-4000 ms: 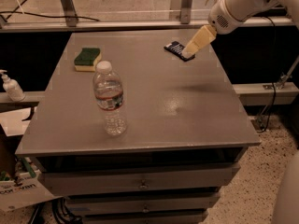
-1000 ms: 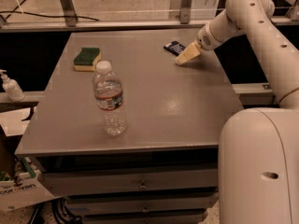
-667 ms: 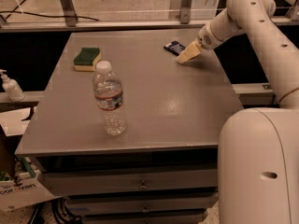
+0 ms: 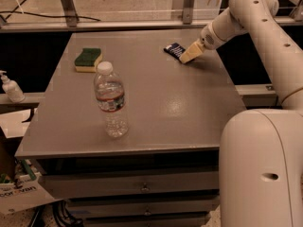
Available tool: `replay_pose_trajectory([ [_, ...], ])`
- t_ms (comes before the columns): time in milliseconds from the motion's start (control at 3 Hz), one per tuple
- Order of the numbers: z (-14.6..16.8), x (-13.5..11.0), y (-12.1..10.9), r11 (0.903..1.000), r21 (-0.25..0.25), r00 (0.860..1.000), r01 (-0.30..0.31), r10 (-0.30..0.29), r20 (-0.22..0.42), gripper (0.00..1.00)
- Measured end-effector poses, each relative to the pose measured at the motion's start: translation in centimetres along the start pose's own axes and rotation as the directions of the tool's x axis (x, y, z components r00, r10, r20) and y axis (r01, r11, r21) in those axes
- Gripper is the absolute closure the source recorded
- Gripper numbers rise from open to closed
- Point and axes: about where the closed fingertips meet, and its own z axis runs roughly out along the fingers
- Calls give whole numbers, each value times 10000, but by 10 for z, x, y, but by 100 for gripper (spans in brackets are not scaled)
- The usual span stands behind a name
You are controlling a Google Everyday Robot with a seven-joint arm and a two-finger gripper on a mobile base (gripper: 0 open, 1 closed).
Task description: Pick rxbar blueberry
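Note:
The rxbar blueberry (image 4: 173,49) is a small flat dark-blue bar with white lettering, lying on the grey table (image 4: 156,93) near its far right corner. My gripper (image 4: 190,54) has come down on the bar's right end, its cream-coloured fingers (image 4: 192,51) touching or just over it and hiding that end. The bar still lies flat on the table. The white arm reaches in from the right, over the table's right edge.
A clear water bottle (image 4: 111,100) stands upright at the table's middle left. A green-and-yellow sponge (image 4: 88,59) lies at the far left. A soap dispenser (image 4: 10,87) stands off the table's left side. The robot's white body (image 4: 260,169) fills the lower right.
Since four seconds ago the arm has swung down and lowered the gripper onto the bar's right end. Over the last second the gripper has barely moved. The bar has shifted slightly to the left.

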Motion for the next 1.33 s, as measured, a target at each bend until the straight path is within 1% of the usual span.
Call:
replay_pose_trajectory([
  [333,-51,-29,12,9997,-102,9964,213,-204,826,100],
  [667,-118,-69,30,9981,-172,9810,589,-546,1864,100],
  [1000,-157,-92,42,9965,-167,9696,824,-763,2324,100],
  [1333,-157,-92,42,9965,-169,9696,824,-763,2324,100],
])
